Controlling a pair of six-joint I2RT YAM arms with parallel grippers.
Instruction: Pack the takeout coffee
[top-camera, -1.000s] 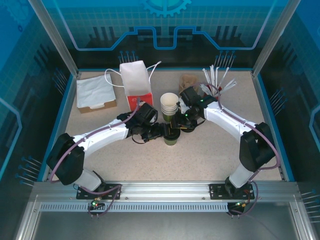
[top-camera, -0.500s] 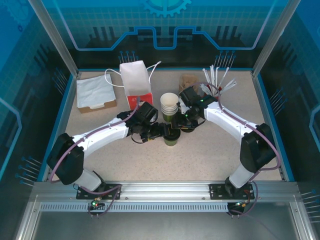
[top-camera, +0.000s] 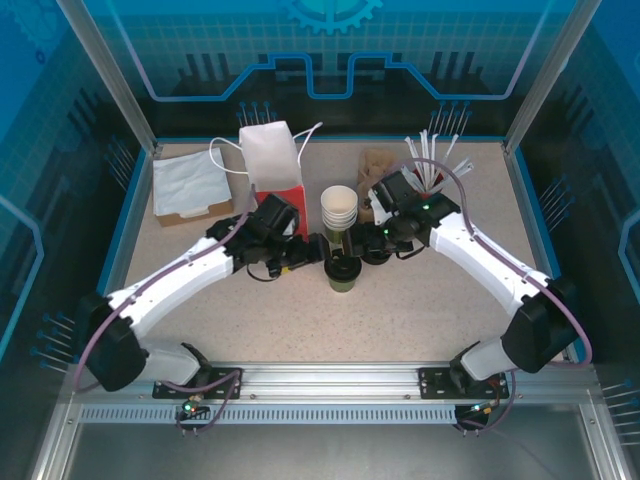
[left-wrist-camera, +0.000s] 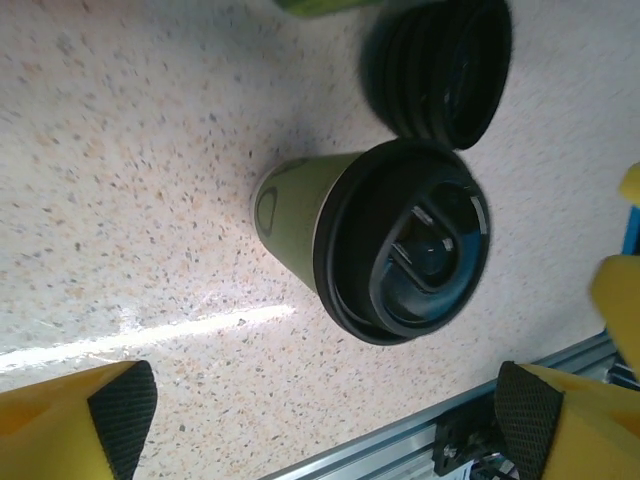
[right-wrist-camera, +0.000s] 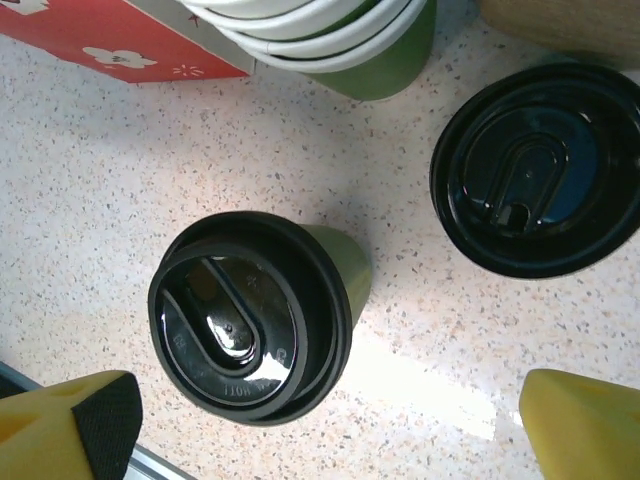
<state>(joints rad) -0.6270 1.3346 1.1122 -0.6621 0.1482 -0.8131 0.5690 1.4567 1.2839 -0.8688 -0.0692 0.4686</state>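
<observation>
Two grippers are hanging wide open over the table (top-camera: 300, 330). The left gripper (left-wrist-camera: 320, 415) and the right gripper (right-wrist-camera: 320, 425) are each framing the takeout coffee cup (top-camera: 343, 272) between spread fingers without touching it. The cup is standing upright mid-table with the black lid (right-wrist-camera: 248, 318) sitting on its rim. The lid is looking level and seated all round, so the capping step is, by my reading, finishing.

The next move is probably calling for one gripper to close on the cup's wall below the lid.

Just behind the cup a stack of nested paper cups (top-camera: 339, 208) is standing, and a stack of spare lids (right-wrist-camera: 540, 170) is lying near it. White straws (top-camera: 430, 155) are sticking up at the back right, their holder mostly hidden by the arm. A shallow box (top-camera: 185, 213) at the back left is holding white napkins (top-camera: 190, 180). The lid is hiding whatever is inside the capped cup.
</observation>
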